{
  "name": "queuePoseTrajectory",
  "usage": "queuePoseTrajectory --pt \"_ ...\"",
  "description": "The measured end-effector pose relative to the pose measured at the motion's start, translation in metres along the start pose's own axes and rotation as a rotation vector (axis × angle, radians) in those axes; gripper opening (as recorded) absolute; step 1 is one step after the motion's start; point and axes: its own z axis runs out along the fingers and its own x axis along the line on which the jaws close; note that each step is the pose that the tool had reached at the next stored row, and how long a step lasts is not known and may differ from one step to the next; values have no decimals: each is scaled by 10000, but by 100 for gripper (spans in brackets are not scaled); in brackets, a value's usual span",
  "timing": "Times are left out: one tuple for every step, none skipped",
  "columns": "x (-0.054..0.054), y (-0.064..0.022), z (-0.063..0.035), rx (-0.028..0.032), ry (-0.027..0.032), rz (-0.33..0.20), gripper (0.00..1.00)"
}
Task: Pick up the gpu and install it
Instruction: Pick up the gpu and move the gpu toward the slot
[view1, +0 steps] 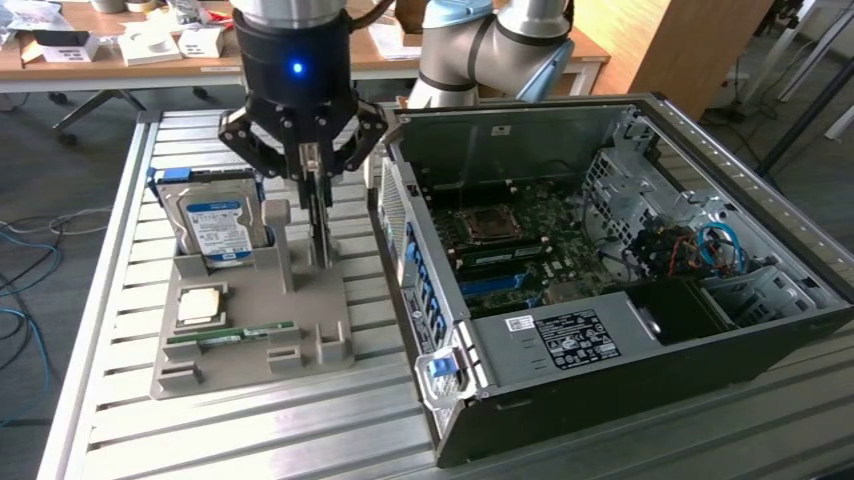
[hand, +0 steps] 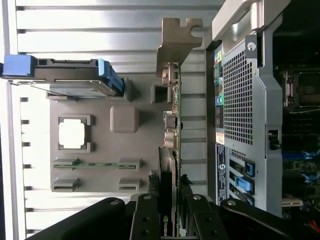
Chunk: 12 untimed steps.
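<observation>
The gpu (view1: 320, 235) stands on edge, a thin dark card at the grey holder's (view1: 314, 320) side nearest the computer case. My gripper (view1: 311, 200) comes straight down on it, and its two fingers are shut on the card's upper edge. In the wrist view the gpu (hand: 172, 125) runs away from the gripper (hand: 173, 185), ending in its pale metal bracket (hand: 177, 42). Whether the card's lower edge still touches the holder I cannot tell.
The holder also carries a silver hard drive (view1: 214, 225), a square processor (view1: 203, 303) and a green memory stick (view1: 247, 332). The open computer case (view1: 601, 330) lies to the exterior view's right, its motherboard (view1: 534, 240) exposed. All rest on a slatted metal table (view1: 267, 430).
</observation>
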Motion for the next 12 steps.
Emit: queuePoseTrajectory --pt "-1 1 -28 0 0 -1 26" --pt "-1 3 -57 0 0 -1 26" --pt "-2 4 -88 0 -1 0 26" --pt "-3 6 -123 0 -1 0 26" --pt "-4 7 -156 0 0 0 26" --pt "-5 8 -188 0 0 -1 26" --pt "-5 10 -221 0 0 0 26" --pt "-6 11 -253 0 0 -1 26" --pt "-7 13 -285 0 0 0 26" --pt "-7 14 -318 1 1 0 26" --pt "-8 16 -351 0 0 -1 26" --pt "-9 17 -381 0 0 -1 26"
